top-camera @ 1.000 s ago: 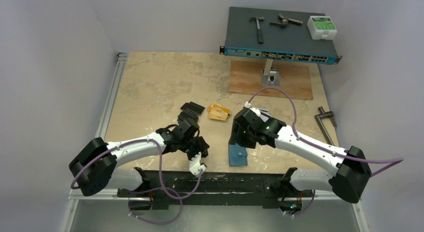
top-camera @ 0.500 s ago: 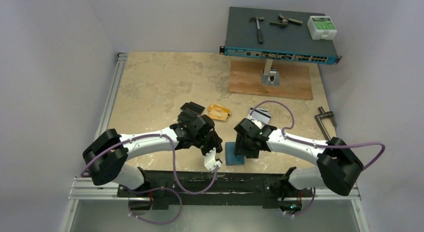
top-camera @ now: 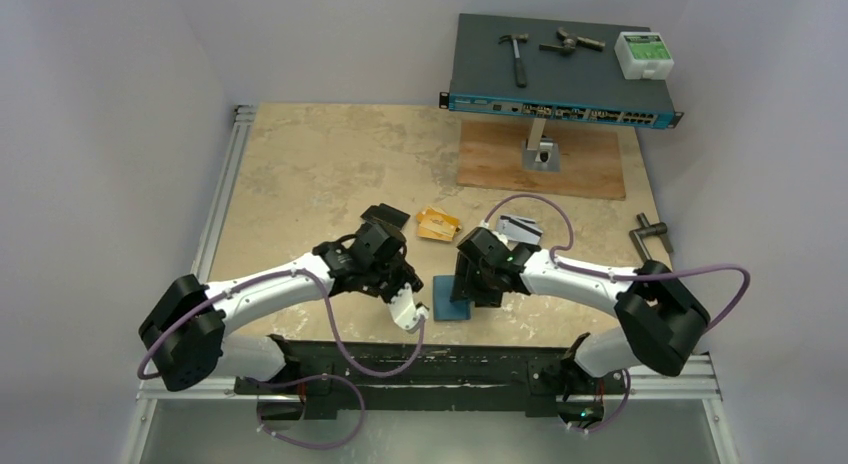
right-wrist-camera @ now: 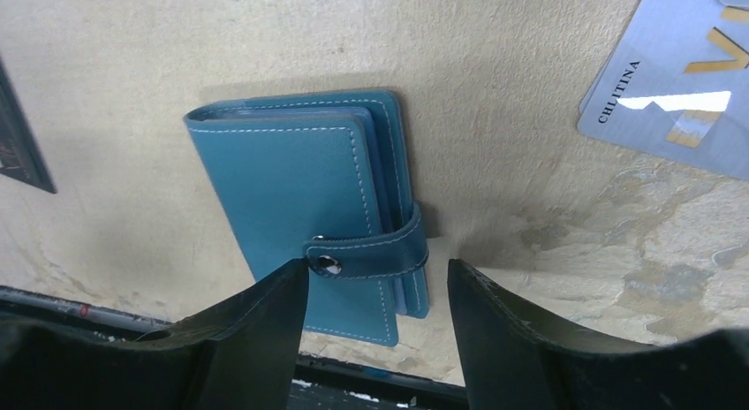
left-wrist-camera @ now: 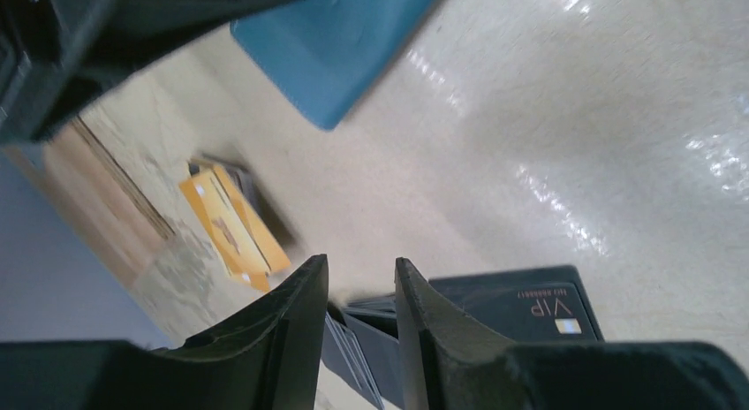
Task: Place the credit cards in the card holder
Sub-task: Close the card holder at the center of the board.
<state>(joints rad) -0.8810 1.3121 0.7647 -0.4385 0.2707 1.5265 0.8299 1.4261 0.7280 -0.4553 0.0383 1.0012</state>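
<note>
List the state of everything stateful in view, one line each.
card holder: closed, snapped shut, flat on table.
black cards: fanned stack on table, outside holder.
orange cards: loose stack on table, outside holder.
silver card: face up on table.
left gripper: narrowly open, at the black cards.
right gripper: open, over the card holder.

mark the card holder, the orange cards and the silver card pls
card holder (right-wrist-camera: 300, 185), right wrist view, middle of the closed front cover.
orange cards (left-wrist-camera: 231, 223), left wrist view, top card's face.
silver card (right-wrist-camera: 676, 83), right wrist view, printed face.
</note>
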